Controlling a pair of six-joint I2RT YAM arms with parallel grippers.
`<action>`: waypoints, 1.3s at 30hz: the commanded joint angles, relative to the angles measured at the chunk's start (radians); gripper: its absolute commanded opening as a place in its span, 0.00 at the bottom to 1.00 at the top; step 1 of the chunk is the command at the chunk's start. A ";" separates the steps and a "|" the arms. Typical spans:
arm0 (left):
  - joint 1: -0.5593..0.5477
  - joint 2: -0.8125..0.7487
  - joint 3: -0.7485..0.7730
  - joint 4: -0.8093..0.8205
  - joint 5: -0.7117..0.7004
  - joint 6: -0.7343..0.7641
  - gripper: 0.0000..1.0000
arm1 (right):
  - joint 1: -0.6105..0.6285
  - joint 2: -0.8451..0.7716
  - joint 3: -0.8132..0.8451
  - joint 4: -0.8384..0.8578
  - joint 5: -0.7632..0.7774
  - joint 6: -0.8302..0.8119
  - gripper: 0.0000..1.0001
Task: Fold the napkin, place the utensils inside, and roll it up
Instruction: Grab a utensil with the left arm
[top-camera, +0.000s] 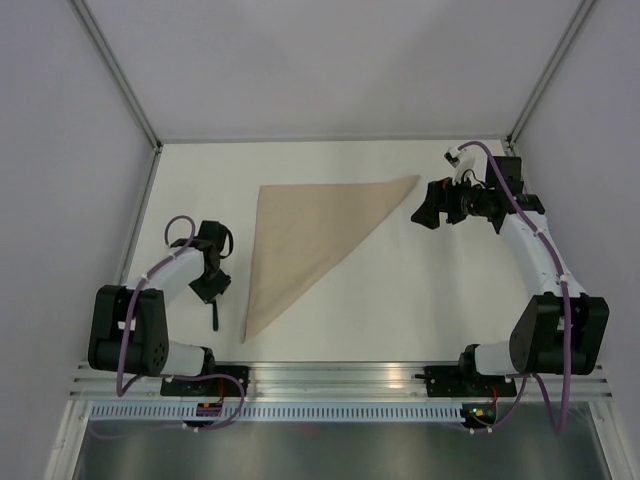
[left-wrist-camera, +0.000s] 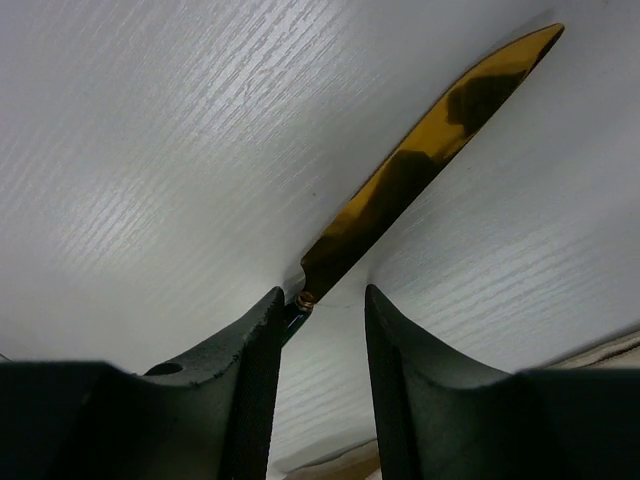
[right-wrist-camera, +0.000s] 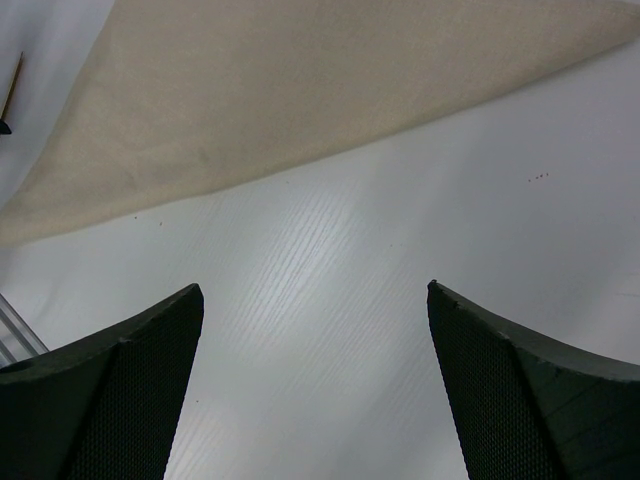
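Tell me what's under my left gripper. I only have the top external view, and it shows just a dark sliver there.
Observer: The left wrist view shows a knife with a gold blade lying on the table, pointing away from the left gripper.
Operator: Clamped?
Observer: No. The fingers stand apart, and the blade's base sits against one fingertip, off-centre in the gap.
Operator: And the right gripper?
Observer: The right wrist view shows the right gripper wide open and empty, with the napkin edge just ahead.
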 joint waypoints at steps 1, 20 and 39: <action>0.002 0.040 0.030 0.038 0.030 0.039 0.43 | 0.001 -0.029 -0.010 0.000 -0.020 -0.030 0.97; 0.010 0.367 0.298 0.098 -0.004 0.190 0.25 | 0.001 0.023 -0.010 0.015 0.019 -0.036 0.97; -0.012 0.005 0.082 0.098 0.105 -0.074 0.48 | 0.003 0.014 -0.026 0.027 0.046 -0.037 0.97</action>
